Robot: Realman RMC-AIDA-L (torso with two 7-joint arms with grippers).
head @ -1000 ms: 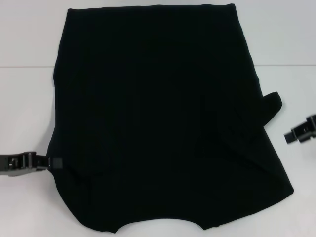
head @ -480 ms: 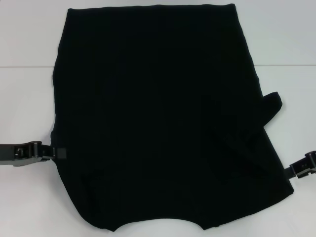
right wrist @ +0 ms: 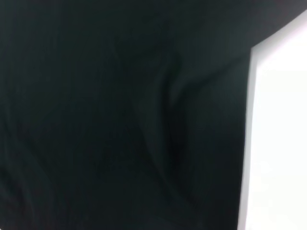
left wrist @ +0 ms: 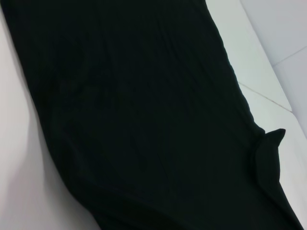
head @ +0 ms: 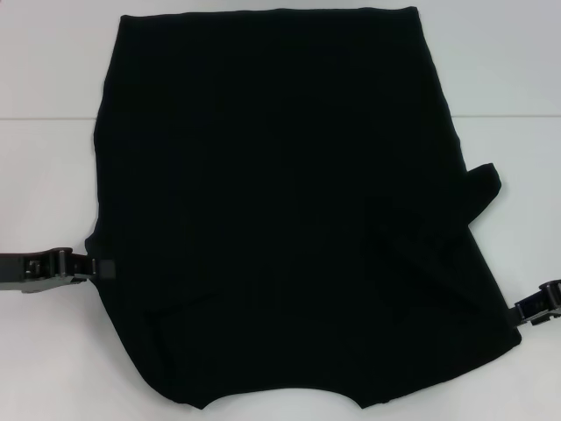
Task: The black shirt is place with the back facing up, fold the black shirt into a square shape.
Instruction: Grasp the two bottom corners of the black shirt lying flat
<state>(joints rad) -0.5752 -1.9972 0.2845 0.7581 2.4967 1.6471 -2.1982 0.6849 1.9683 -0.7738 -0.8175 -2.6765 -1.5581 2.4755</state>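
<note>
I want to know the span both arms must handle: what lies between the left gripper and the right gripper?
Only the black shirt, spread flat between left gripper and right gripper; head view.

Bare white table (head: 44, 175) flanks the black shirt (head: 289, 210) on both sides. The left gripper (head: 98, 268) and right gripper (head: 519, 314) occupy its near edges.

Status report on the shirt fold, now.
Left gripper at the black shirt's left edge, right gripper at its right edge. Shirt flat on white table, unfolded. Nothing in the way.
</note>
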